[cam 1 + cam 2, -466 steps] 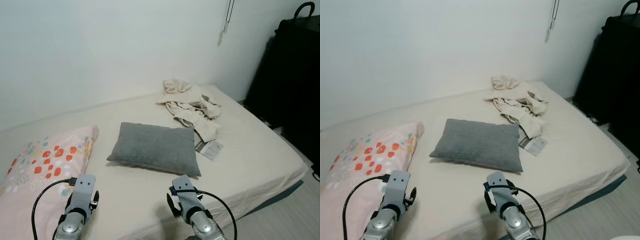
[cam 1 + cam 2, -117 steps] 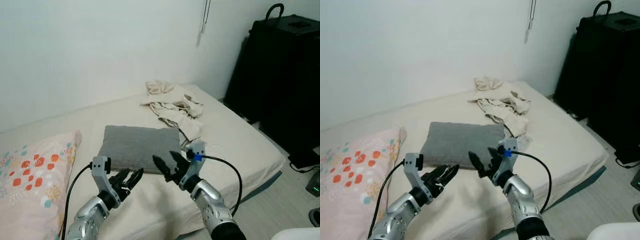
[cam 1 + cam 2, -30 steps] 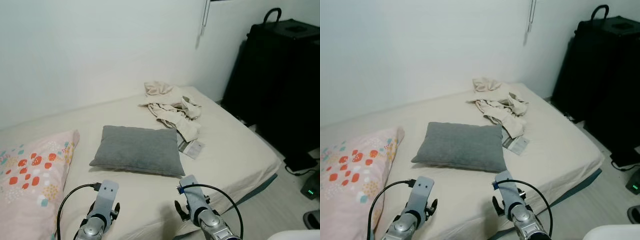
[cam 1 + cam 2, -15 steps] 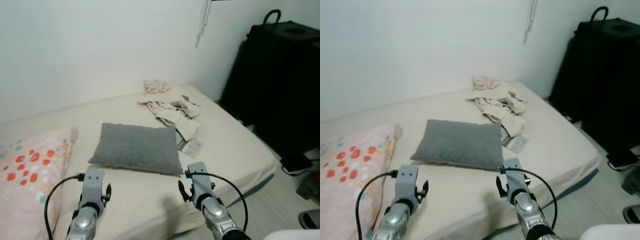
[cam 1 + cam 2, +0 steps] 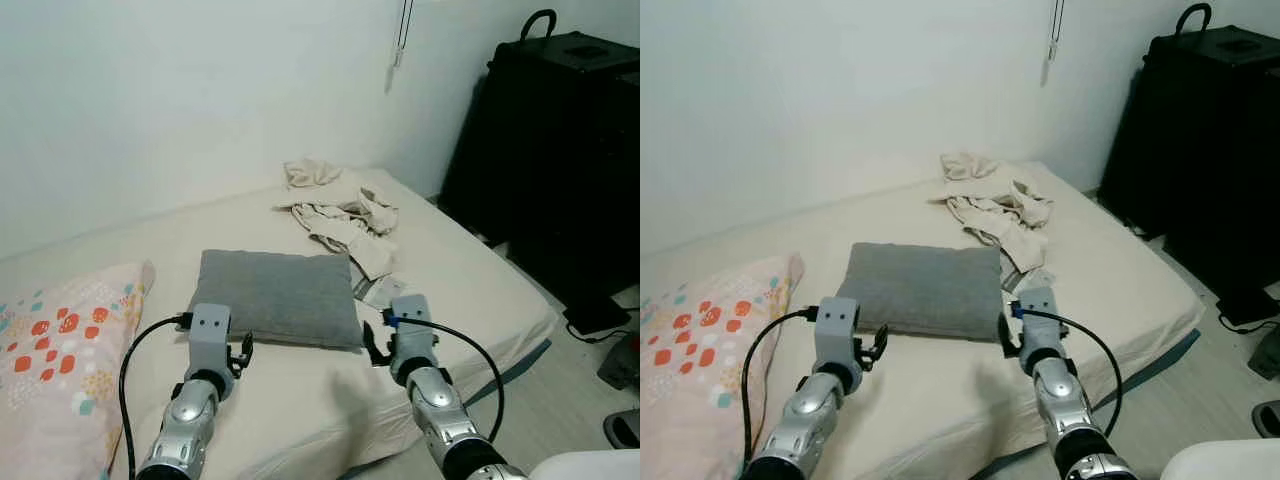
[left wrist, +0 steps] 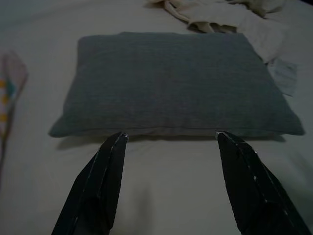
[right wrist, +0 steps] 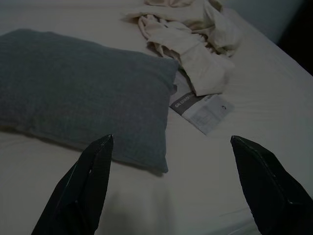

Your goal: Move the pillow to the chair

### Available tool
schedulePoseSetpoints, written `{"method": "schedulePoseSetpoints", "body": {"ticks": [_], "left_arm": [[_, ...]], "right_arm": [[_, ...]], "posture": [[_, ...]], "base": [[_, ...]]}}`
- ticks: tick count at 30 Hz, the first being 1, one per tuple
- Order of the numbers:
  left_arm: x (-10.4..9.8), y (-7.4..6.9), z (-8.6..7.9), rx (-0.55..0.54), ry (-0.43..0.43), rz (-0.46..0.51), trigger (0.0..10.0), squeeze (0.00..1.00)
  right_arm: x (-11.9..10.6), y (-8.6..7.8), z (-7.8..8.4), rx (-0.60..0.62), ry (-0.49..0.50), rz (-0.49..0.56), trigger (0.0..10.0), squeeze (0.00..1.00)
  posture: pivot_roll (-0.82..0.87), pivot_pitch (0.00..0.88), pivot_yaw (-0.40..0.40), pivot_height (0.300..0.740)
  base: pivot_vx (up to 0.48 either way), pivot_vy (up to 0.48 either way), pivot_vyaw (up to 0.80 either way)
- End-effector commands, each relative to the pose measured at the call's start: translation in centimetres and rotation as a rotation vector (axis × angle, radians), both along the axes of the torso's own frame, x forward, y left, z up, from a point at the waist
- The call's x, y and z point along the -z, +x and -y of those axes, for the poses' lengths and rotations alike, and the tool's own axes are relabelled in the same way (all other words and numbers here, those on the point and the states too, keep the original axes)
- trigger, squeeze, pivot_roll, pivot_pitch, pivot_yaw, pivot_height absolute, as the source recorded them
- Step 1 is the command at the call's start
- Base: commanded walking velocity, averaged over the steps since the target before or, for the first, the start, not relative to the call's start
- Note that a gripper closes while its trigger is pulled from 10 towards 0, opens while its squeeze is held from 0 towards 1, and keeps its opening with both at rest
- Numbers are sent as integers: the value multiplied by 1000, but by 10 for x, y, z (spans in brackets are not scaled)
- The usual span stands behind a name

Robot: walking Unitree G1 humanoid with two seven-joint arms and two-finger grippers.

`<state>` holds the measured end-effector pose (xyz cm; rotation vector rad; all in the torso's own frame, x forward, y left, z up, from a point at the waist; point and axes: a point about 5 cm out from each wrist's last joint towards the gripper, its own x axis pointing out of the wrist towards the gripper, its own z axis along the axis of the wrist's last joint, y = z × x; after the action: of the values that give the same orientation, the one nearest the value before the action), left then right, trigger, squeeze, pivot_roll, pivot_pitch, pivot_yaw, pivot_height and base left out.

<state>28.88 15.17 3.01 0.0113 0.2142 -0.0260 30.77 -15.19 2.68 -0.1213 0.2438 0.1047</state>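
Pillow first: a grey rectangular fabric pillow (image 5: 277,297) lies flat near the middle of a cream-sheeted bed (image 5: 470,290), with its long side facing you. Nothing is holding it.

Your left gripper (image 6: 168,139) is raised over the sheet just short of the pillow's near long edge, towards its left half. Its two black fingers (image 6: 108,166) are spread wide, one towards each near corner, and they touch nothing. In the head view, the silver left arm (image 5: 190,425) rises from the bottom edge, with a black cable looping from the wrist.

Your right gripper (image 7: 173,144) is also raised, near the pillow's near right corner. Its fingers (image 7: 90,169) are parted even wider and are empty. The right arm (image 5: 440,420) reaches up from the lower right and also trails a black cable.

A pale pink pillow with red and teal dots (image 5: 60,350) lies at the left end of the bed, apart from the grey one. A heap of crumpled cream cloth (image 5: 340,210) sits beyond the grey pillow's far right corner, towards the white wall (image 5: 180,90). A small white printed paper packet (image 7: 201,110) lies on the sheet just beside the pillow's right short edge. A tall black case with a top handle (image 5: 560,150) stands on the floor to the right of the bed.
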Motion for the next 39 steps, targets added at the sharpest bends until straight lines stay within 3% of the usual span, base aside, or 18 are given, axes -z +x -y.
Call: {"method": "schedulePoseSetpoints", "body": {"ticks": [1,10,13,22,33,35,37,39], "left_arm": [[-1,-2,0,-8,13,14,10000,0],[-14,4,-6,-10,23,76,10000,0],[-21,6,-10,-27,17,99,10000,0],[-28,9,-6,-6,19,125,10000,0],[-30,11,-6,-16,6,122,10000,0],[-30,11,-5,-10,25,117,10000,0],[-28,11,-1,28,112,115,10000,0],[-28,11,0,36,127,117,10000,0]], "right_arm": [[-2,0,1,19,34,10,10000,0],[-6,5,-3,-34,28,14,10000,0],[-14,11,-1,0,85,39,10000,0],[-17,13,0,10,95,51,10000,0],[-17,13,3,7,93,62,10000,0],[-18,13,2,5,92,64,10000,0],[-18,14,-1,-15,108,57,10000,0],[-18,13,-2,-21,118,59,10000,0]], "posture": [[12,35,4,740],[31,43,-2,740],[31,42,8,740],[33,41,19,740],[35,38,21,706],[36,36,21,706],[36,37,16,706],[36,37,16,701]], "base": [[0,0,0],[0,0,0],[0,0,0],[0,0,0],[0,0,0],[0,0,0],[0,0,0],[0,0,0]]}}
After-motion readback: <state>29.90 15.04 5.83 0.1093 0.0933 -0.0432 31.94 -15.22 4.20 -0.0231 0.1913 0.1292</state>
